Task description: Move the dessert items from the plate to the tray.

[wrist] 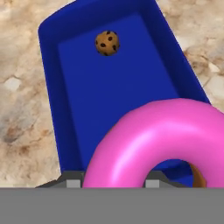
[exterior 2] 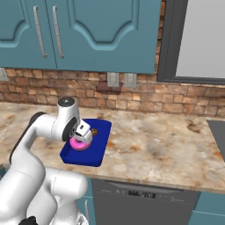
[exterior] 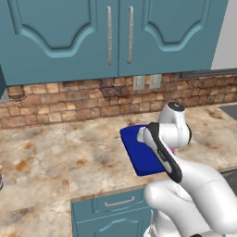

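So the gripper (exterior 2: 81,137) is pinching the pink-iced ring doughnut (exterior 2: 80,143), jaws pressed in on it, and it hangs right over the dark blue tray (exterior 2: 97,151). From the right base view the doughnut sits above the near-left part of the tray, and I can't tell if it's touching the tray floor or just above it. In the hand view the doughnut (wrist: 162,140) takes up the whole lower right, glossy pink on top with a sliver of brown dough showing through at the ring's inner edge.

There's also a small chocolate chip cookie (wrist: 107,43) lying on the tray (wrist: 83,96) floor toward its far end, well apart from the doughnut. You can spot it as a little brown dot in the right base view too (exterior 2: 94,131).

The tray sits on a mottled stone counter (exterior 2: 154,145), close to its front edge, with a brick backsplash (exterior 2: 145,99) behind and teal cabinets (exterior 2: 96,30) above. Two outlet plates (exterior 2: 119,80) are on the brick. No writing or brand marks I can read anywhere; the dishwasher panel (exterior 2: 145,194) below has tiny marks, too small to make out.
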Available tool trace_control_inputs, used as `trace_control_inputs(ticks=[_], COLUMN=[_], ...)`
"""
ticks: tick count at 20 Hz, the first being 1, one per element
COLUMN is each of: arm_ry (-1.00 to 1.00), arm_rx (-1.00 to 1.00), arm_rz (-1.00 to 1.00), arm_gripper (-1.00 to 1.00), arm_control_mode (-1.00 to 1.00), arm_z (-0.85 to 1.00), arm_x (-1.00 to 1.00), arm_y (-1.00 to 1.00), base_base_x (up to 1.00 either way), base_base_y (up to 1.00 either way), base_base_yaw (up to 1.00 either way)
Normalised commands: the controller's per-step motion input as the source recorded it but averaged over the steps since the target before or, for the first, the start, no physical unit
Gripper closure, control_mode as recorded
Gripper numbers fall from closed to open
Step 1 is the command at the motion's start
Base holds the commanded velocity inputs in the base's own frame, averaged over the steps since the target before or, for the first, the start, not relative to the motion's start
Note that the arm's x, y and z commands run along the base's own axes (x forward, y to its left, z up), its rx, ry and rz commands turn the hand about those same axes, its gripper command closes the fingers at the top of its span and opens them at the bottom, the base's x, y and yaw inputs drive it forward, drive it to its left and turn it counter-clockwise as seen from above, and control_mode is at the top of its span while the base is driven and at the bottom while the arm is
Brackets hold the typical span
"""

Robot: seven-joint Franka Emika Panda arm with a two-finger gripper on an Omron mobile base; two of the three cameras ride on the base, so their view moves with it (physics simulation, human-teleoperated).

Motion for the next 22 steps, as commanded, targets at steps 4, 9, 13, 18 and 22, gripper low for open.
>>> trace_control_inputs(ticks=[4,9,13,18,22], arm_ry=[0.02,0.06,0.11,0.08,0.03], arm_rx=[0.04,0.05,0.07,0.06,0.01], arm_rz=[0.05,0.04,0.01,0.03,0.03], arm_gripper=[1.00,1.00,1.00,1.00,1.00], arm_control_mode=[-1.00,-1.00,-1.00,-1.00,-1.00], arm_z=[-0.34,-0.44,-0.49,-0.32,-0.05], arm_x=[0.27,0.33,0.27,0.15,0.01], arm_y=[0.00,0.00,0.00,-0.02,0.00], base_base_x=[0.00,0.00,0.00,0.00,0.00], base_base_y=[0.00,0.00,0.00,0.00,0.00], base_base_yaw=[0.00,0.00,0.00,0.00,0.00])
